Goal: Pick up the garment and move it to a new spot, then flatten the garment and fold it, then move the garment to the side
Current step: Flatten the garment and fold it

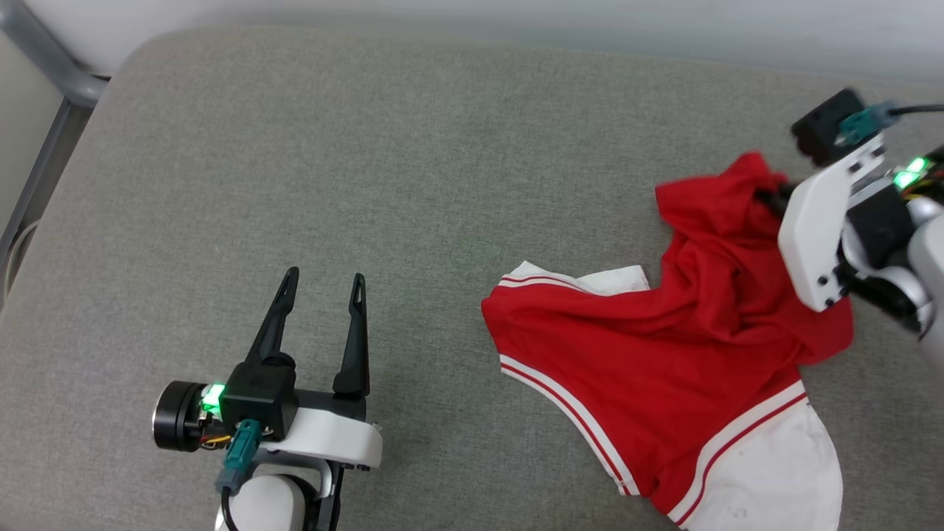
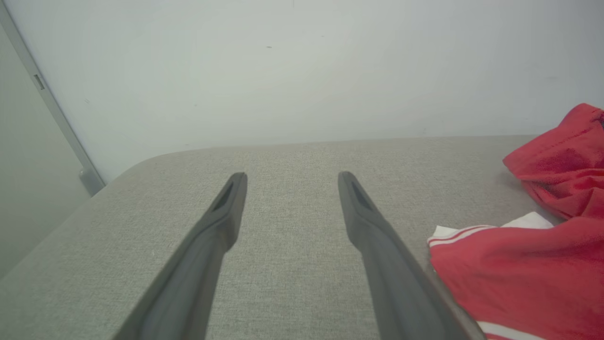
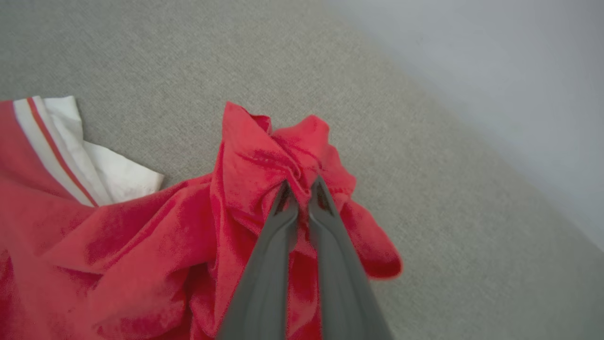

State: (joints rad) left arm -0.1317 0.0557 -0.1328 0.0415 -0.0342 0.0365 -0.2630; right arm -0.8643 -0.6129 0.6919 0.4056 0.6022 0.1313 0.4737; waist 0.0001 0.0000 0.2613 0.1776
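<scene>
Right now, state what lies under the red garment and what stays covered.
Under the garment lies the grey surface; a white sleeve peeks from beneath its red body. The right pincer is shut on a bunched fold. The garment's underside is covered.

A big soft grey cloth-covered counter (image 1: 354,169) with a round corner sits against a plain white wall (image 2: 302,71). A grey metal bar (image 1: 55,65) stands beside its left corner.
</scene>
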